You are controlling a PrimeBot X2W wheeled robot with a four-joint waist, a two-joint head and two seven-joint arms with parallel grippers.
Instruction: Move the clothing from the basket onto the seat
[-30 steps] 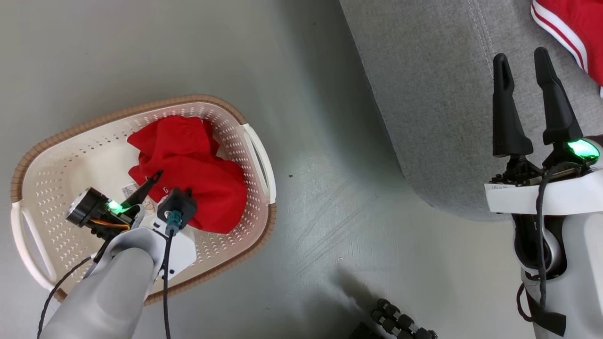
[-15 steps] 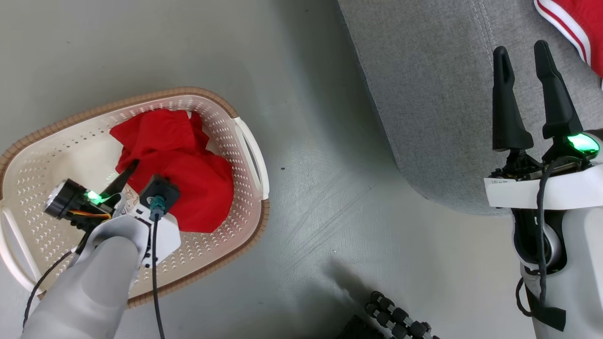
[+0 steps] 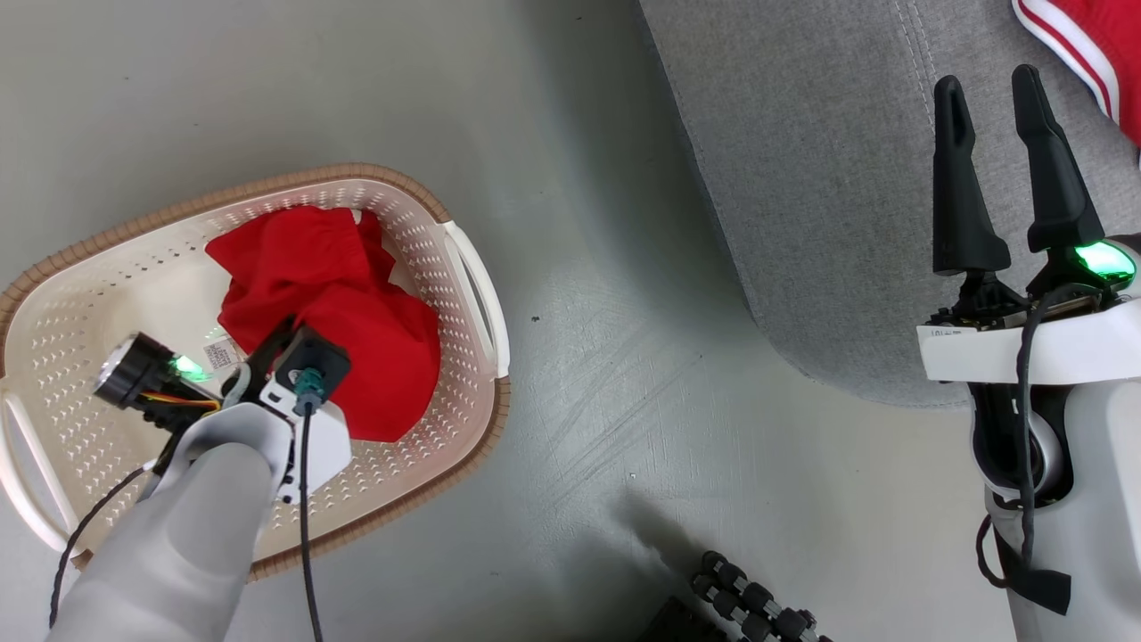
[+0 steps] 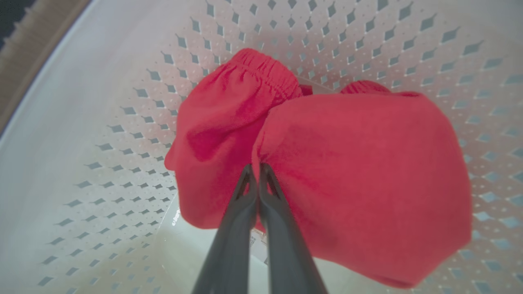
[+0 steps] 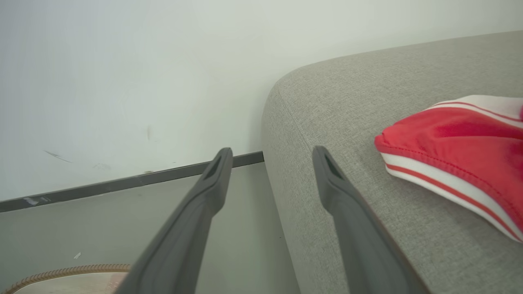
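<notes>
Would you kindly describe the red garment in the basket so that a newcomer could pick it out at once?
Left of the grey sofa, a white perforated basket with a brown rim stands on the floor. Inside lies a crumpled red garment, pinched by the left gripper, whose fingers are closed. Unlike the other red garment on the sofa, it shows no striped trim.

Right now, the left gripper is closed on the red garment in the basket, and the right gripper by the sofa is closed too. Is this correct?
Not quite. The right gripper is open, not closed: the right wrist view shows its two fingers well apart by the sofa. The left gripper is indeed closed on the red garment in the basket.
</notes>
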